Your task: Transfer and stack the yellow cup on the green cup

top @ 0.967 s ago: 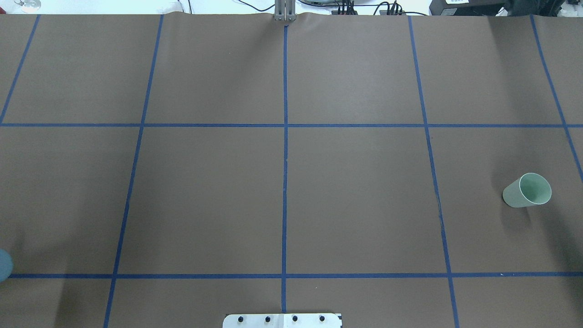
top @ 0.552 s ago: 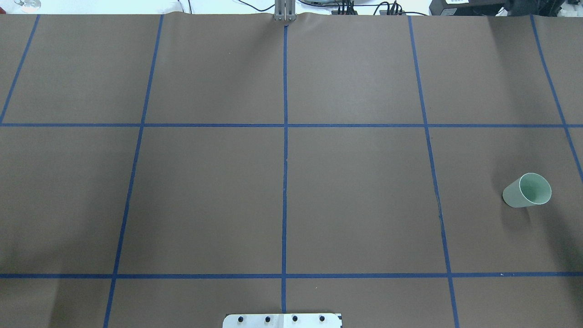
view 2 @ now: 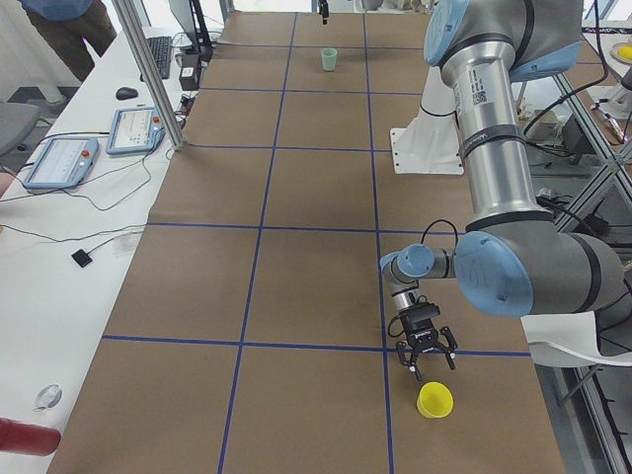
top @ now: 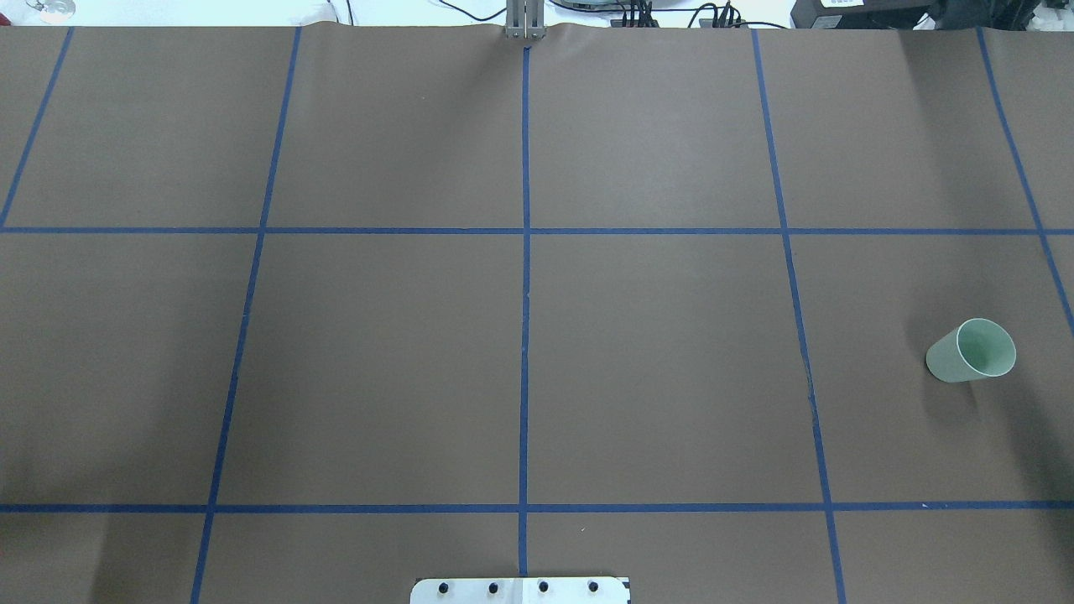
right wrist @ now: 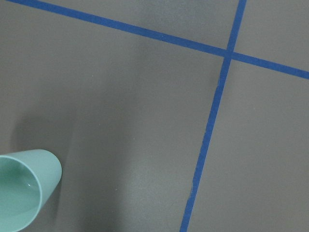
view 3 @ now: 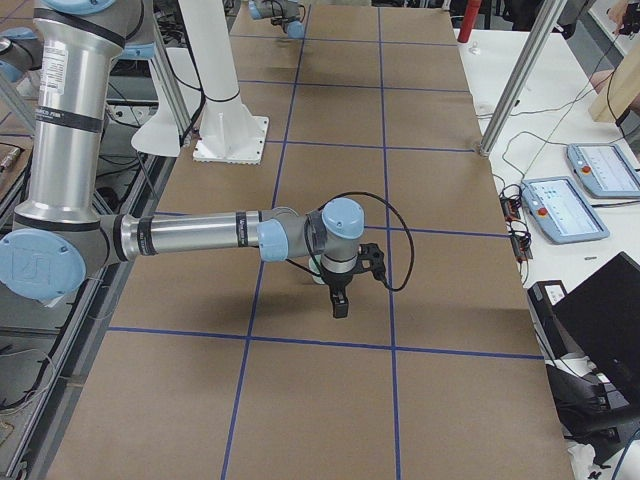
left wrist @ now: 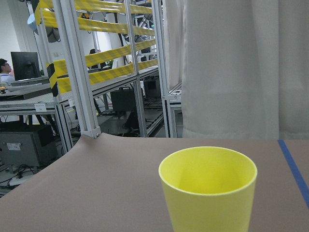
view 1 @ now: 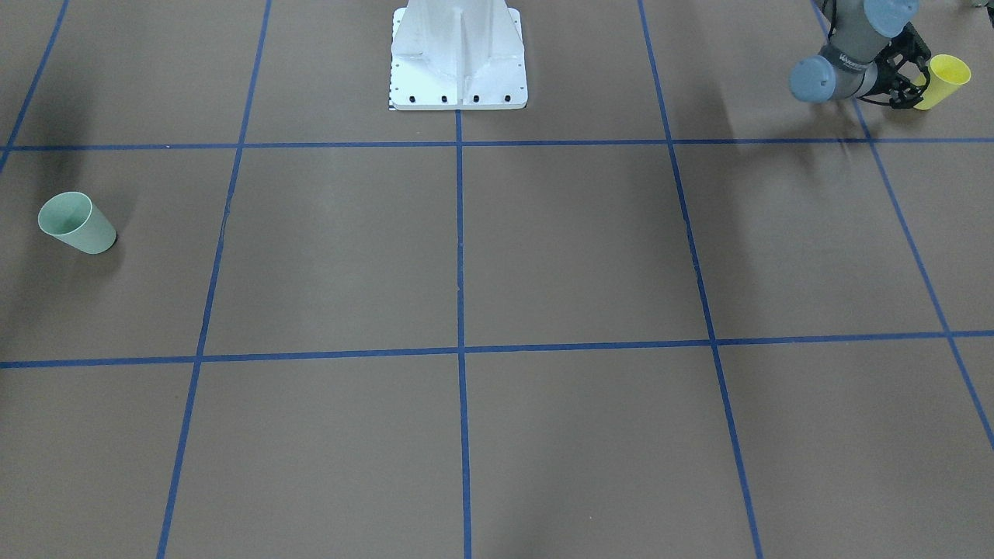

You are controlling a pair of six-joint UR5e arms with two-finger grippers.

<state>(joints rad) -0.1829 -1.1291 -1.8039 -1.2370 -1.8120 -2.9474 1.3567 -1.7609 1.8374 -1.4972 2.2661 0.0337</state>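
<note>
Left arm's grey-blue joint cap has gone from the overhead view's left edge. Left hand (view 2: 427,360) is spread and empty, low over the bench (view 2: 296,276), just short of the yellow cup (view 2: 434,400). That cup stands upright at the robot's left end. Right hand (view 3: 340,305) points down near the green cup (top: 971,351); it's spread. Step looks like pickup approach. Next: ease forward to straddle the cup wall, pinch, lift, then a long carry to green.

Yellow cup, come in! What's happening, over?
Left gripper open beside yellow cup, not gripping. Right gripper near green cup, open. Nothing seen between cups.
</note>
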